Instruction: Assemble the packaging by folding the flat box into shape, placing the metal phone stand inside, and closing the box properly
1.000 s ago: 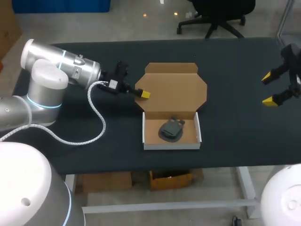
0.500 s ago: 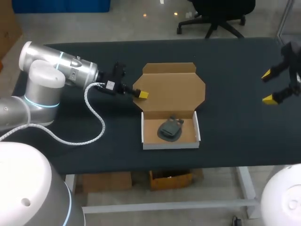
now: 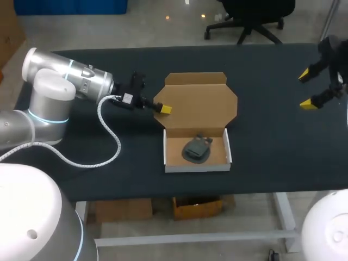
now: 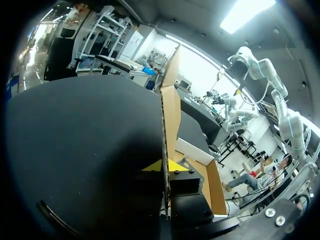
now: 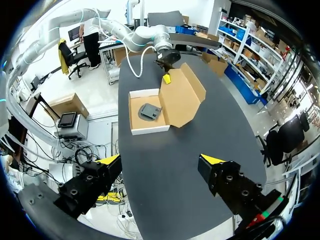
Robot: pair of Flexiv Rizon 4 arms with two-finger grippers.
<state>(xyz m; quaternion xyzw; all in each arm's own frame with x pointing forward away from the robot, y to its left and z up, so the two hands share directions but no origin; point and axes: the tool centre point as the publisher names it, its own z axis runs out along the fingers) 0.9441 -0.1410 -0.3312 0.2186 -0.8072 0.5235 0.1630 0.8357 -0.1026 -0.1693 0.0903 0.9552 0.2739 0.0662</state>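
The brown cardboard box lies in the middle of the table, its lid spread open behind the white-walled tray. Inside the tray rests the dark metal phone stand. My left gripper is shut on the lid's left edge; in the left wrist view that cardboard edge runs straight out from between the yellow tips of the left gripper. My right gripper hangs open and empty at the table's far right. The right wrist view takes in the right gripper, with the box and stand far ahead of it.
A white cable loops from my left arm over the black table. Bare tabletop lies between the box and my right gripper.
My left gripper drew slightly left, and the box shifted a little with it. My right gripper moved toward the table's far side, still open.
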